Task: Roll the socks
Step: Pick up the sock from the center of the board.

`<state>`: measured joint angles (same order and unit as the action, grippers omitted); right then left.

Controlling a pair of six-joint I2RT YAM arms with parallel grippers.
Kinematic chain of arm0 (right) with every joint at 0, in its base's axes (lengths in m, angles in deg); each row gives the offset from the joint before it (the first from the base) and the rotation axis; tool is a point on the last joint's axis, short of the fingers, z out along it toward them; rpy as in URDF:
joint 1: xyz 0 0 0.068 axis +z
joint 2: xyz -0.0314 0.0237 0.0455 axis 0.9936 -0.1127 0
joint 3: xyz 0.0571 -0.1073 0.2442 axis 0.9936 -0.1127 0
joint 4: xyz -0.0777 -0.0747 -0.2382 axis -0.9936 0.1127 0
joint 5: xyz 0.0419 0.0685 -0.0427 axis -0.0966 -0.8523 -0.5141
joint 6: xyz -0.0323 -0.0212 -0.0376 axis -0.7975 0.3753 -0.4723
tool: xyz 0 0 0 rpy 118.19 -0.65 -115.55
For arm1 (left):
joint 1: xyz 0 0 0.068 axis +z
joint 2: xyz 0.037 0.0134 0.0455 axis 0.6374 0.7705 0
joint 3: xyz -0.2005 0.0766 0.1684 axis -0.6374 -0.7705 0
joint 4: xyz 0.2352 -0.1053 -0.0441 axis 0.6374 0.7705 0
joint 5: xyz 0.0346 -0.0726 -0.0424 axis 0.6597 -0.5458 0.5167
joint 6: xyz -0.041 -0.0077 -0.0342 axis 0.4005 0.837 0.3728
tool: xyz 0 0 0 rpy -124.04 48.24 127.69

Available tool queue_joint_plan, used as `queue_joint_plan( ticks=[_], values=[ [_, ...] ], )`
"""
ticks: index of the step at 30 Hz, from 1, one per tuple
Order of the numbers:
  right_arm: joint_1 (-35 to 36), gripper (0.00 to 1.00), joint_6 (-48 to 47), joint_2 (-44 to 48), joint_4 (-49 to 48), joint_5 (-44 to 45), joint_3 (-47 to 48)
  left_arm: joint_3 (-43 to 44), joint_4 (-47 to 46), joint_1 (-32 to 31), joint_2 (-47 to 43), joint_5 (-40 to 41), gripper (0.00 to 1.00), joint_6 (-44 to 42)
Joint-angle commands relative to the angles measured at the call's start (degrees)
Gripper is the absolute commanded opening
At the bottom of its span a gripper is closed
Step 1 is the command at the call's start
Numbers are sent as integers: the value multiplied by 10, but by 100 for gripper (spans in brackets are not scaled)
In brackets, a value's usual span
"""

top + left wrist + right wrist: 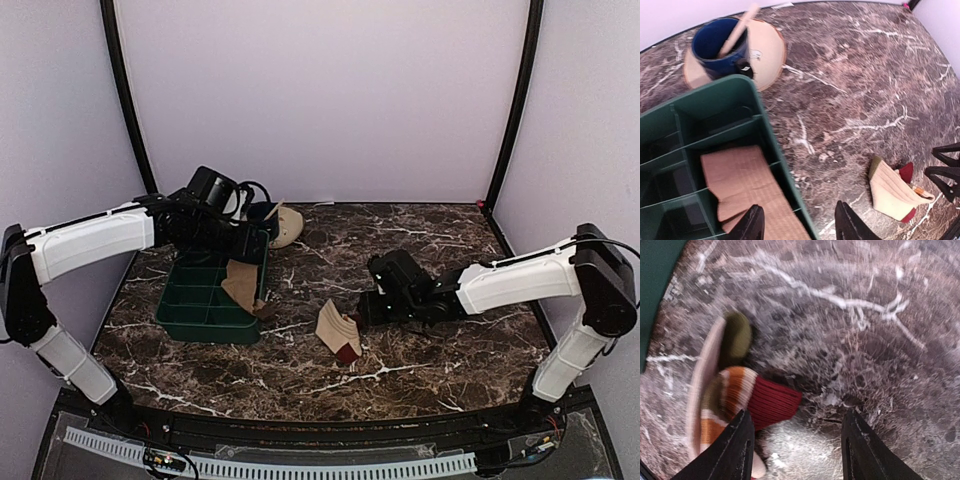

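Spanning the booth's floor, a dark brown marble-patterned table veined in white meets pale lavender walls and black corner posts. A green divided tray sits at the left, with a beige saucer and blue cup behind it. One sock lies across the tray's dividers below the left gripper, whose fingers are spread and empty. The other sock, folded, rests on bare marble just beside the right gripper, likewise released.
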<state>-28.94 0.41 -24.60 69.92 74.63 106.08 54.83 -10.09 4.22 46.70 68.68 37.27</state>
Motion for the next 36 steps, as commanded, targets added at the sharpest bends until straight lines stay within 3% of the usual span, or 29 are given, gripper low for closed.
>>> queue_joint_plan(
  ticks=[1, 11, 23, 28, 36],
  values=[
    [-21, 55, 19, -27, -46, -49, -18, 39, 20, -31, 25, -9, 50, -5],
    [-38, 56, 31, -62, -79, -107, -10, 95, 30, -68, 80, -10, 49, -16],
    [-43, 54, 54, -93, -109, -143, -12, 104, 32, -78, 86, -8, 48, -20],
    [-46, 47, 61, -101, -124, -155, -13, 102, 32, -80, 86, -6, 48, -20],
    [-48, 21, 67, -102, -136, -168, -17, 98, 30, -85, 87, -5, 47, -19]
  ],
)
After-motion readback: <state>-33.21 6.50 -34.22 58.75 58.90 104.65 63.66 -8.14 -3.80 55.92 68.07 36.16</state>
